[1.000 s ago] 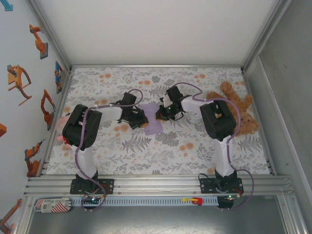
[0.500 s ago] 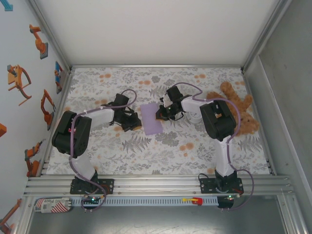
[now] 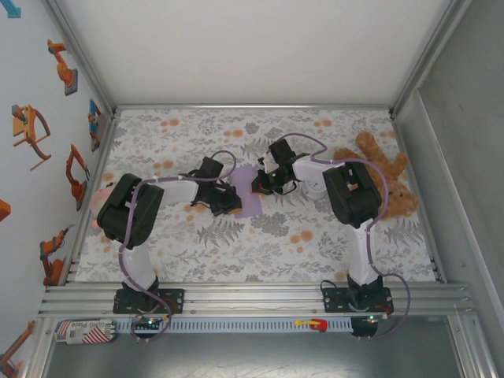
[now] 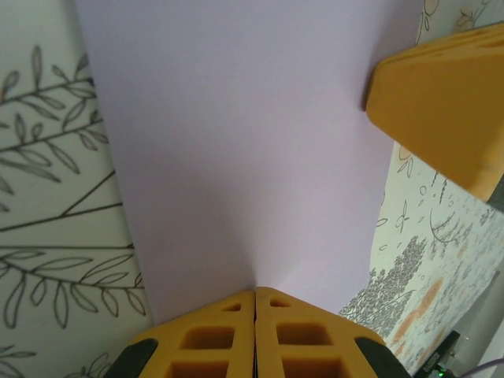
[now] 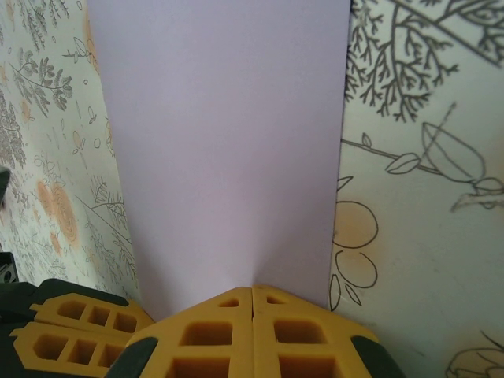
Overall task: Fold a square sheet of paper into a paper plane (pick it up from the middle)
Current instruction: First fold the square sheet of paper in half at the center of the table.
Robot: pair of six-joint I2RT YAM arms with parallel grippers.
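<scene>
Paper [image 3: 251,204] lies flat on the flowered tablecloth [image 3: 276,240]. Left gripper [image 4: 255,292] and right gripper [image 5: 252,288] are both closed tight, tips touching it from opposite sides.

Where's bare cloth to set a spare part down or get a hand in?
Crowded: centre, where left gripper and right gripper sit at the paper; right edge, taken by the teddy. Free: the cloth strip beyond the grippers up to the back wall; the strip between paper and the near rail.

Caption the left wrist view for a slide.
Left gripper, shut, meets the lavender paper on the floral tablecloth; the right gripper's fingers overlap its upper-right edge.
</scene>
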